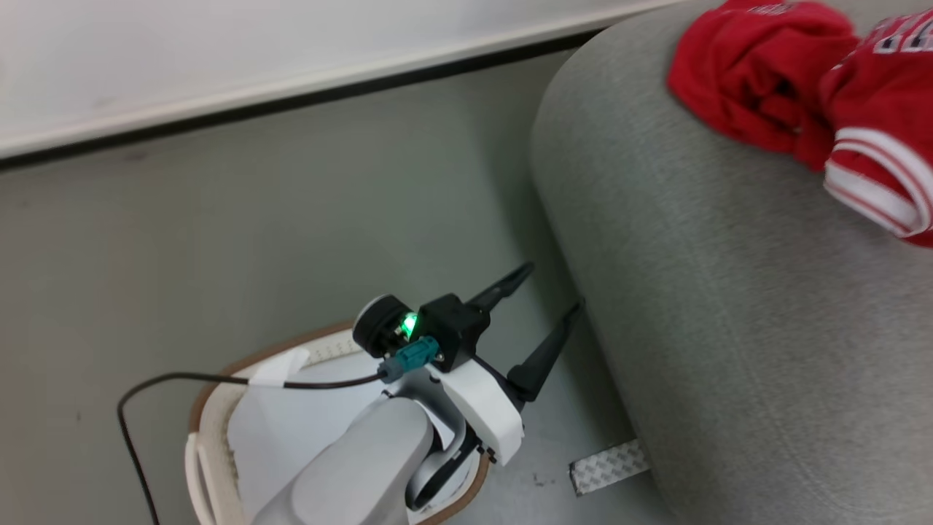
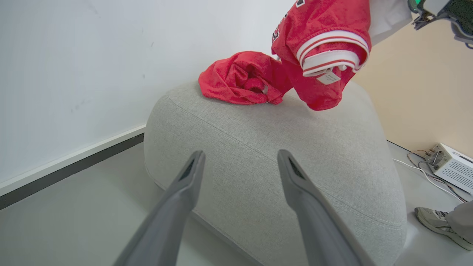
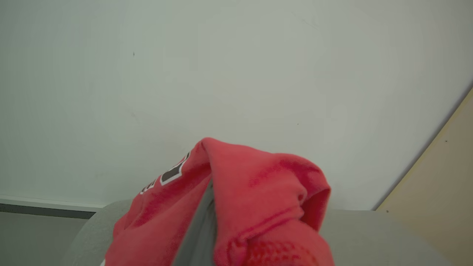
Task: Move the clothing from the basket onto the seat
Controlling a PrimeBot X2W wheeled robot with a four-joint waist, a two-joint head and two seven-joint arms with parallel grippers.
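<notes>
The large light-grey seat point(image 1: 729, 292) carries a crumpled red garment point(image 1: 743, 65) near its far edge. Beside it hangs the red jersey point(image 2: 321, 48) with white striped trim, its lower end reaching the seat's top point(image 2: 277, 147). My right gripper is shut on this jersey; in the right wrist view the cloth point(image 3: 258, 192) drapes over the fingers point(image 3: 199, 229). My left gripper point(image 1: 552, 287) stands open with nothing between its fingers, low beside the seat's side and above the basket point(image 1: 219, 379). Inside the basket I see the pale liner sheet point(image 1: 291, 430); the arm hides the rest.
A white wall with a dark baseboard point(image 1: 291, 102) runs behind. A metal tread plate point(image 1: 609, 467) lies on the floor at the seat's foot. A person's shoe point(image 2: 436, 221) and a white box with cables point(image 2: 449, 168) are on the seat's far side.
</notes>
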